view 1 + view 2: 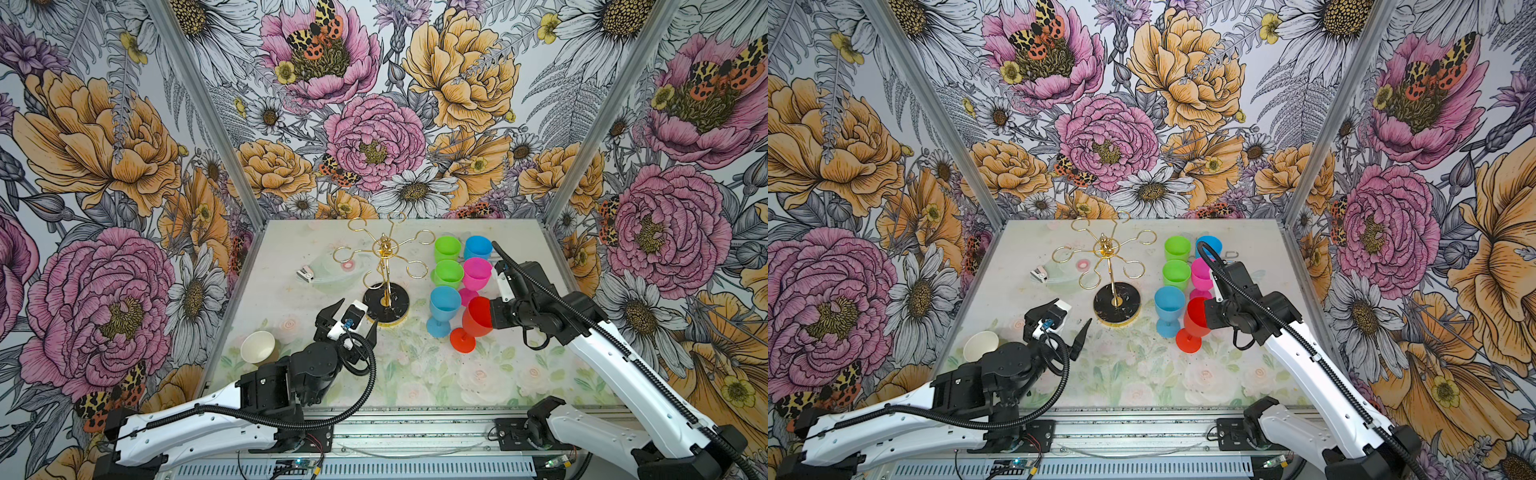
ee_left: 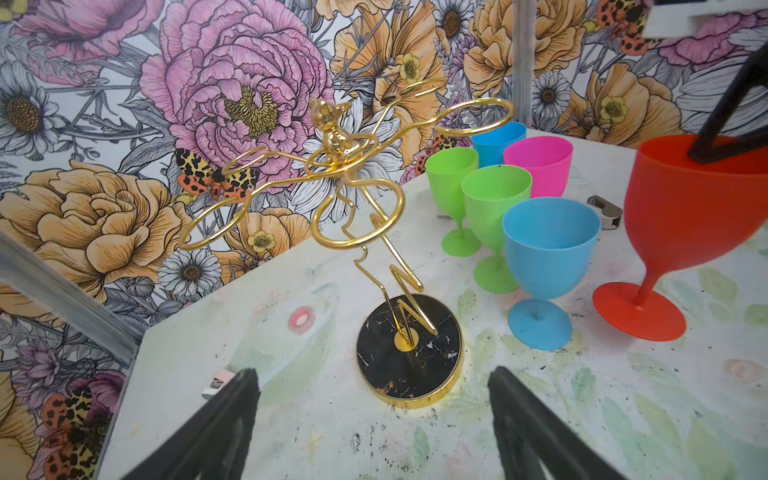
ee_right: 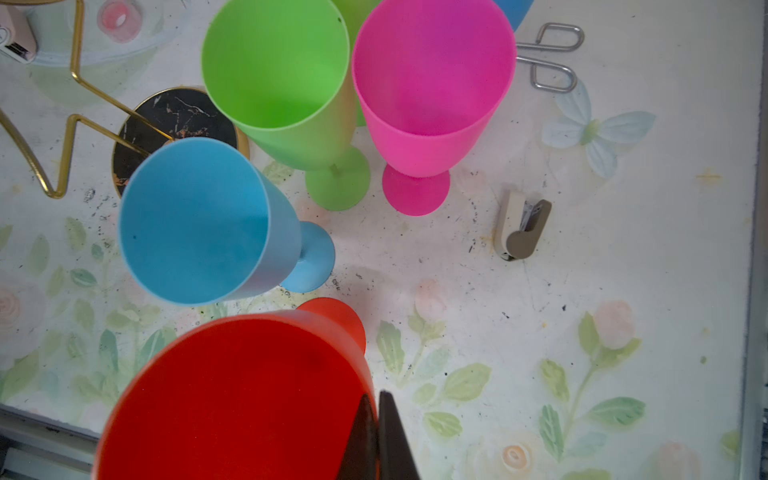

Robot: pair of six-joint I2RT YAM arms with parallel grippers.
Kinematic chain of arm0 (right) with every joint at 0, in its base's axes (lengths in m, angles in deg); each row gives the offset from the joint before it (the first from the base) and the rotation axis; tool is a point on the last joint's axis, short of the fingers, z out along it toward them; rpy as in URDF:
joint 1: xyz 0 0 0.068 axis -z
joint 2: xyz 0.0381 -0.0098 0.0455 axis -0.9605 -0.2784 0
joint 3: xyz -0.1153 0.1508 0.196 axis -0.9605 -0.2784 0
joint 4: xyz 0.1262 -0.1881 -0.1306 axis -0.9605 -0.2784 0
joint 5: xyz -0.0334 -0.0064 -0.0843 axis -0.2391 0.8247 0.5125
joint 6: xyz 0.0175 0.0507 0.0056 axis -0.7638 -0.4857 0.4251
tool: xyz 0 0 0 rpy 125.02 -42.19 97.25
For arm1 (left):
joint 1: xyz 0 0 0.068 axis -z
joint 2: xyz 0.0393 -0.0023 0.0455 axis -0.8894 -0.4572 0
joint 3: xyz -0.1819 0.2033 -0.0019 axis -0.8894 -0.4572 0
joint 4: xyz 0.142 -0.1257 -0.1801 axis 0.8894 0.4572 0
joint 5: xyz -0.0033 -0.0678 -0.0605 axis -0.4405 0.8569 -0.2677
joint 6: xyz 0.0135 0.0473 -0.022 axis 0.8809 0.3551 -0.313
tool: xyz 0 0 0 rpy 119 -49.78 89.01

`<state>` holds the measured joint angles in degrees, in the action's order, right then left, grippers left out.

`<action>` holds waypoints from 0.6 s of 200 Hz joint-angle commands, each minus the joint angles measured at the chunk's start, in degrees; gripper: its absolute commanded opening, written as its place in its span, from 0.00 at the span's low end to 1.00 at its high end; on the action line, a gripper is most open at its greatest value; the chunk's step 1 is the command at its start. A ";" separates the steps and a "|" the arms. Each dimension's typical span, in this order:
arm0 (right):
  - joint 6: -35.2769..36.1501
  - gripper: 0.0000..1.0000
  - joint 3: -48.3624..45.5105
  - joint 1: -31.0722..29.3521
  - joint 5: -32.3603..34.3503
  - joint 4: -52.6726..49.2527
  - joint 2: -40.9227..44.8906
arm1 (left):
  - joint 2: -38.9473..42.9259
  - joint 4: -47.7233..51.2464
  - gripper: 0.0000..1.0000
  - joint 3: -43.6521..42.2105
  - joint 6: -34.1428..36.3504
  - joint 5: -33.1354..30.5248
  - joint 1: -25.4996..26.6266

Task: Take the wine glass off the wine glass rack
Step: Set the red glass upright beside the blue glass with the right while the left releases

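Observation:
The gold wire wine glass rack (image 1: 386, 266) (image 1: 1106, 253) (image 2: 345, 166) stands mid-table on its round black base (image 3: 174, 120), and no glass hangs on its loops. A red wine glass (image 1: 476, 318) (image 1: 1196, 320) (image 2: 690, 208) (image 3: 232, 395) leans to the right of the rack, its foot off the table. My right gripper (image 1: 490, 309) (image 1: 1204, 311) (image 3: 378, 399) is shut on its rim, one finger inside the bowl. My left gripper (image 1: 358, 312) (image 1: 1072, 311) (image 2: 372, 374) is open and holds nothing, just in front of the rack's base.
Several upright plastic glasses stand right of the rack: green (image 1: 448, 272), blue (image 1: 444, 305), pink (image 1: 477, 272). A paper cup (image 1: 257, 347) lies front left. A small stapler (image 3: 523, 228), scissors (image 3: 548, 54) and a pink ring (image 2: 302, 318) lie on the table.

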<state>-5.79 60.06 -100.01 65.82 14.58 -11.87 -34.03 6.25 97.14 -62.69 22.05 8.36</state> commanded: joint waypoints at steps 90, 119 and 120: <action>1.27 0.00 1.34 1.63 8.11 6.23 -6.94 | 5.00 2.93 0.94 -4.54 -10.31 -2.63 -9.31; 1.57 0.00 0.78 1.91 7.78 7.76 -8.10 | 5.52 2.30 0.98 -5.24 -10.50 -3.19 -10.23; 1.60 0.00 0.77 1.91 7.78 7.82 -8.08 | 5.51 2.31 0.98 -5.29 -10.52 -3.20 -10.28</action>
<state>-4.92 60.08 -98.56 73.18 19.10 -19.39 -29.29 8.69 92.72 -71.56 20.89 -1.02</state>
